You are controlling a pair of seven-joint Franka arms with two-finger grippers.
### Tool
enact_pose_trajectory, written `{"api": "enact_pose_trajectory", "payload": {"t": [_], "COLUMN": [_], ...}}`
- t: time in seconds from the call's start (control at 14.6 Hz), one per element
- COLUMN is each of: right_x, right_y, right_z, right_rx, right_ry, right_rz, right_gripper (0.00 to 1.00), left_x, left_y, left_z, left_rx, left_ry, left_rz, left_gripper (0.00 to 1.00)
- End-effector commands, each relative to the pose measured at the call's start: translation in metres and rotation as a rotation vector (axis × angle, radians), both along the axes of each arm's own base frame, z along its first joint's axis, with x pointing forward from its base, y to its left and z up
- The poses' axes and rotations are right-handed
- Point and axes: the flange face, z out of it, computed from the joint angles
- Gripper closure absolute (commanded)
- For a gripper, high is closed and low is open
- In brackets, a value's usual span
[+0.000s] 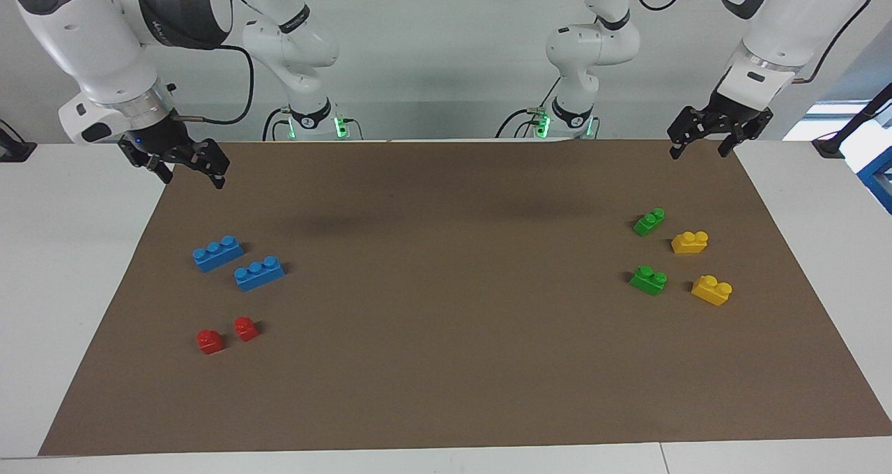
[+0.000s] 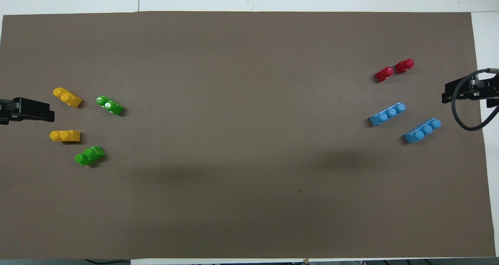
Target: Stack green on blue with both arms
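Brown worktop [image 1: 446,390]: green [image 1: 648,280] below open, empty left jaws; blue [image 1: 259,273] below open, empty right jaws; both arms wait.

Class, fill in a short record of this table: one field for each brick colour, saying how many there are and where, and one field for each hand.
blue bricks: two three-stud bricks, right arm's end
red bricks: two small ones, farther from the robots than the blue
green bricks: two, left arm's end
yellow bricks: two, beside the green
stacked: nothing yet
left hand: open, raised over the mat's edge
right hand: open, raised over the mat's edge
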Motion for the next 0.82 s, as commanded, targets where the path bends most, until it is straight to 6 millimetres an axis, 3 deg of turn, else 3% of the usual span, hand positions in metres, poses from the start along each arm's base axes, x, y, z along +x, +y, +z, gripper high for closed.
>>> {"api": "enact_pose_trajectory", "payload": {"t": [0.0, 0.41, 0.75], "right_x": [-0.009, -0.010, -0.003], "right_y": [0.003, 0.004, 0.000], "right_z": [-0.001, -0.004, -0.022], "right_rx": [-0.011, -0.009, 0.055], "right_ry": [-0.009, -0.008, 0.013], "right_rz": [-0.008, -0.031, -0.377], "right_gripper": [0.00, 0.00, 0.00], "left_x": [-0.001, 0.000, -0.002], "left_y": [0.003, 0.003, 0.003], "left_z": [0.006, 0.006, 0.004], "left_rx": [-0.002, -0.003, -0.001], "left_ry": [-0.021, -0.024, -0.020], "left_rz": [-0.004, -0.004, -0.014], "left_gripper": [0.00, 0.00, 0.00]}}
